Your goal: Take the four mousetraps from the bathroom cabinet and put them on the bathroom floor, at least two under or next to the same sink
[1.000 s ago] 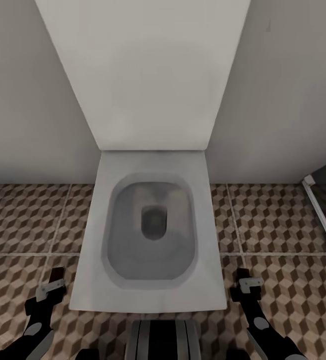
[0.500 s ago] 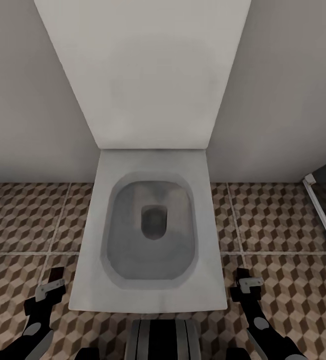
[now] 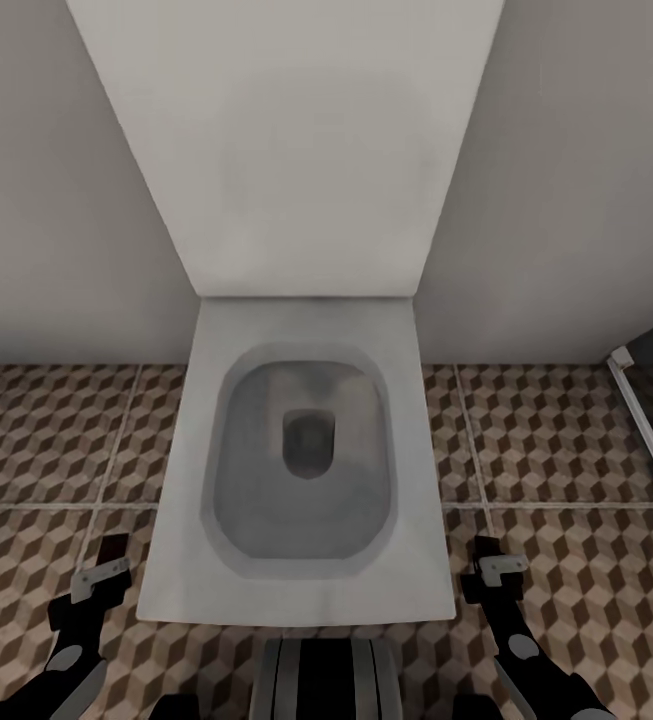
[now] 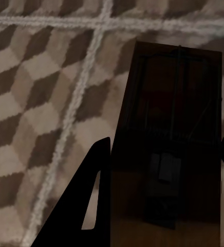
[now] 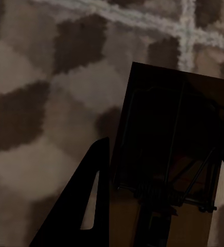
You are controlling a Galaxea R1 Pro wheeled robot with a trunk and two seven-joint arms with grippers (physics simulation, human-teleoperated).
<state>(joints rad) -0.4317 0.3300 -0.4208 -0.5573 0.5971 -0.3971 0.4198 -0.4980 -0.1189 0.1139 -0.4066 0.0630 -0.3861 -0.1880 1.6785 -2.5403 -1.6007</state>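
White square toilet (image 3: 306, 470) with raised lid (image 3: 296, 150) against pale wall (image 3: 56, 200), glass-door frame (image 3: 638, 410) at right.

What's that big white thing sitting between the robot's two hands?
In the head view, a white rectangular toilet with an open grey bowl stands between the left gripper and the right gripper, on the brown-and-beige cube-patterned floor tiles.
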